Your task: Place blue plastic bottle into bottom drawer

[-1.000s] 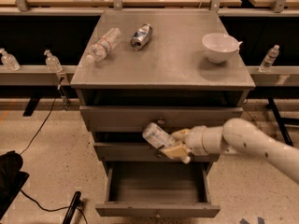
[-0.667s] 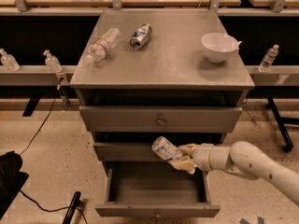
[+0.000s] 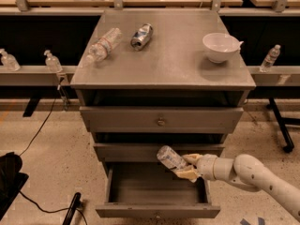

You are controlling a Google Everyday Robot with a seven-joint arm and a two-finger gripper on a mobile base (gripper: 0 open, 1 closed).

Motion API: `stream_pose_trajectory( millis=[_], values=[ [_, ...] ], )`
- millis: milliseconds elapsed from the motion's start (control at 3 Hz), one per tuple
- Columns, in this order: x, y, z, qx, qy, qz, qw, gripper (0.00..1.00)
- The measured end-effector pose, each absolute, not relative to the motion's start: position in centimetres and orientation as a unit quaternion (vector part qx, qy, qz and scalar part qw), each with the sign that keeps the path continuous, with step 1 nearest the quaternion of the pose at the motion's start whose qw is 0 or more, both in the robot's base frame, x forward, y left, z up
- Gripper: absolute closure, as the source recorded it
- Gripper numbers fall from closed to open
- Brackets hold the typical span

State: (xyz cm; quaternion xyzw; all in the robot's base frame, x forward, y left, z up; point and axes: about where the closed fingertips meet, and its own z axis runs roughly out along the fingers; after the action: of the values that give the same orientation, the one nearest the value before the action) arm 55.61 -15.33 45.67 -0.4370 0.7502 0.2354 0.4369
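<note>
The gripper (image 3: pixel 186 166) pinches the blue plastic bottle (image 3: pixel 170 158) between its two tan fingers (image 3: pixel 189 174), one above and one below the bottle's lower end. The bottle lies tilted, its far end pointing up and to the left. It hangs above the right rear part of the bottom drawer (image 3: pixel 157 211), which stands pulled out with its dark inside showing.

A second ago the bottle was higher, in front of the drawer face above the bottom drawer, and more to the left. Since then the arm (image 3: pixel 262 176) has come down and the bottle has moved lower and to the right. Its upper end now reaches the upper edge of the middle drawer (image 3: pixel 126 152), and most of it shows in front of that drawer's face. The grip on the bottle is unchanged.

Far above the bottom drawer, on the cabinet top, a slim bottle (image 3: pixel 103 45), a crushed can (image 3: pixel 141 35) and a white bowl (image 3: pixel 221 46) lie where they lay before. The bottom drawer itself is open just as far as before.
</note>
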Motion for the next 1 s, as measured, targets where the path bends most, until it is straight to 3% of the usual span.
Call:
stream_pose_trajectory(
  millis=[1000],
  values=[
    [55.8, -18.8, 32.3, -0.599, 0.693, 0.21, 0.341, 1.0]
  ],
)
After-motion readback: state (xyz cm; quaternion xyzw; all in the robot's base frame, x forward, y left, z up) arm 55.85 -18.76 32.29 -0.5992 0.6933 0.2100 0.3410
